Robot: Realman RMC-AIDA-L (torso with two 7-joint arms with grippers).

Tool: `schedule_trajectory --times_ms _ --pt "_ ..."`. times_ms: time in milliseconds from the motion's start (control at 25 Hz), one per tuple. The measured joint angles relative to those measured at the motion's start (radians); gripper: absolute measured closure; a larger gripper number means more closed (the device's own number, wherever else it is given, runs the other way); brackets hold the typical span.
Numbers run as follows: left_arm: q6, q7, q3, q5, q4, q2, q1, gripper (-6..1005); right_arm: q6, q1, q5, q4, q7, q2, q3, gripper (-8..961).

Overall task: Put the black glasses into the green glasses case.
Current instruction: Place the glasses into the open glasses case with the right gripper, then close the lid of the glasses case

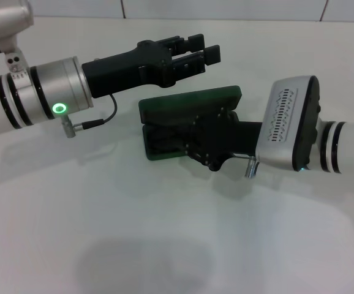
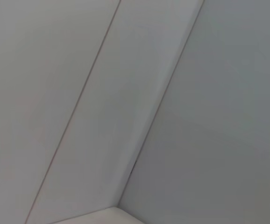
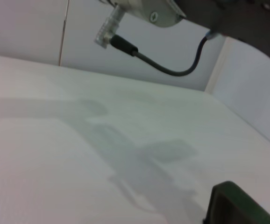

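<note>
The green glasses case (image 1: 189,103) lies open in the middle of the white table, its lid tipped back toward the far side. My right gripper (image 1: 192,142) reaches from the right into the case's lower half and covers most of it. Dark shapes lie in that half (image 1: 163,142); I cannot make out the black glasses there. My left gripper (image 1: 204,50) hovers open and empty above and just behind the case. A corner of the case shows in the right wrist view (image 3: 233,205). The left wrist view shows only walls and a bit of the white table.
The white table (image 1: 165,245) stretches to the front and both sides. A tiled wall (image 1: 226,7) stands behind it. The left arm's cable and plug (image 1: 94,122) hang near the case's left end and also show in the right wrist view (image 3: 125,46).
</note>
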State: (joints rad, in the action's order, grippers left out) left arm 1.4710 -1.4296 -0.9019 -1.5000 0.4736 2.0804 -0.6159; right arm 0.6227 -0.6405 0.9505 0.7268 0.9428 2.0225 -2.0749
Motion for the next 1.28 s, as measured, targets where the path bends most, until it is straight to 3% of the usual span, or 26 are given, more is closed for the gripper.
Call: schedule_trajectory --times_ms 320,520,600,640,680,840,1000,1120,1280 --pt "-0.005 -0.001 0.003 0.0 0.005 -0.006 0.009 440 0.055 0.132 0.007 0.11 -0.03 -0.01 0.084 690" --pt "-0.06 -0.017 0.001 -0.016 0.007 -0.017 0.012 440 0.326 0.239 0.125 0.144 0.032 -0.043 0.235 689" --pt "-0.102 -0.035 0.001 -0.043 0.011 -0.017 0.001 440 0.46 0.259 0.185 0.12 0.068 -0.05 0.325 689" --pt "-0.137 -0.056 0.0 -0.075 0.011 -0.018 -0.012 440 0.604 0.271 0.233 0.064 0.09 -0.054 0.444 689" --pt "-0.172 -0.081 0.0 -0.109 0.011 -0.018 -0.027 440 0.604 0.271 0.233 0.064 0.09 -0.054 0.444 689" --pt "-0.342 -0.213 0.0 -0.283 0.013 -0.01 -0.104 440 0.811 0.262 0.317 -0.061 0.103 -0.058 0.631 686" --pt "-0.403 -0.252 0.0 -0.349 0.013 -0.002 -0.137 440 0.849 0.249 0.402 -0.088 0.149 -0.059 0.675 674" --pt "-0.437 -0.275 0.0 -0.404 0.013 0.004 -0.163 440 0.846 0.246 0.441 -0.083 0.155 -0.051 0.678 450" --pt "-0.454 -0.305 -0.001 -0.459 0.014 0.006 -0.19 440 0.843 0.238 0.463 -0.084 0.155 -0.047 0.679 307"
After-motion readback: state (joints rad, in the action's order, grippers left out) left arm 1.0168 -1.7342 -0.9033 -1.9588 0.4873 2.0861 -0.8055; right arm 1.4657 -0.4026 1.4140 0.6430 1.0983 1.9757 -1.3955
